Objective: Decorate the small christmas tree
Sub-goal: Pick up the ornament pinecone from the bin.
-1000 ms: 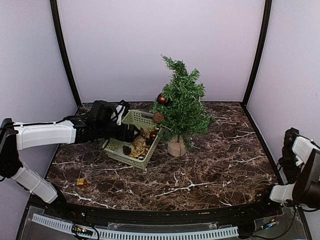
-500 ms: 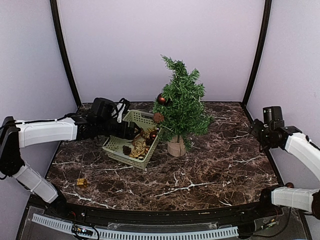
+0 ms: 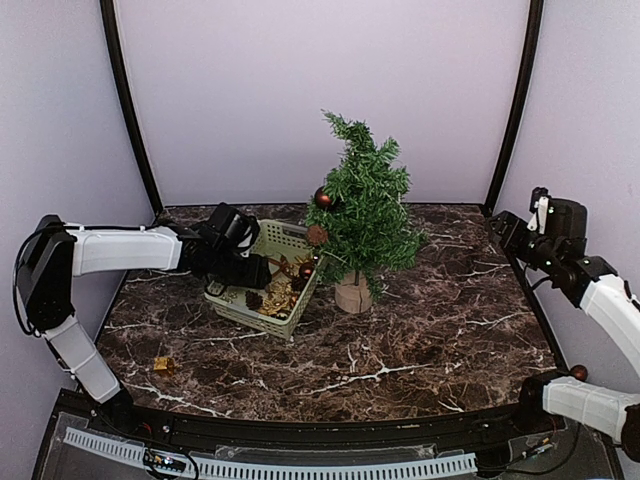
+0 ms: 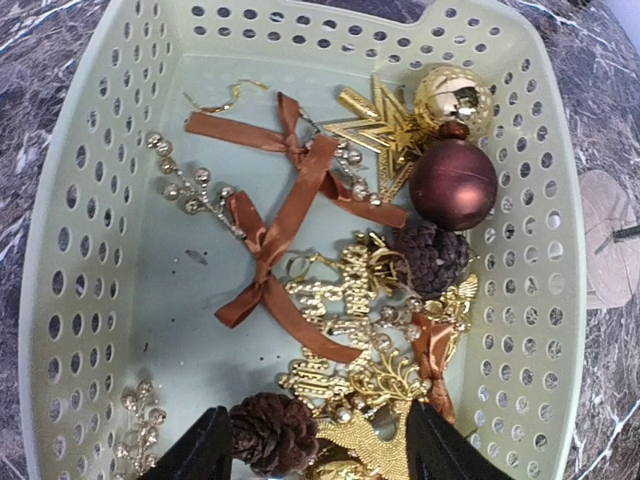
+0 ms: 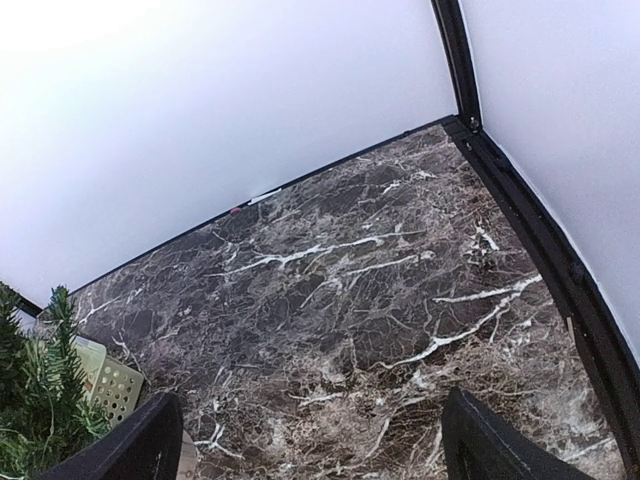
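Small christmas tree [image 3: 365, 215], bushy green, stands on the dark marble counter [image 3: 430, 330] beside the pale green plastic basket [image 4: 70, 250]. Our left gripper [image 4: 315, 430] spreads over it, fingers [image 4: 195, 455] cropped; our right gripper [image 5: 310, 430] gapes above open counter.

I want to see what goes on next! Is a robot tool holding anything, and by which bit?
Nothing is held. The left tool hangs open over a pinecone in the basket; the right tool is open, empty.

I see a dark brown marble-patterned desk [image 3: 430, 330] with white veins, enclosed by a plain pale lavender back wall [image 3: 320, 90] and side walls [image 3: 50, 120]. Black posts [image 3: 128, 110] mark the rear corners. Lighting is soft and even.
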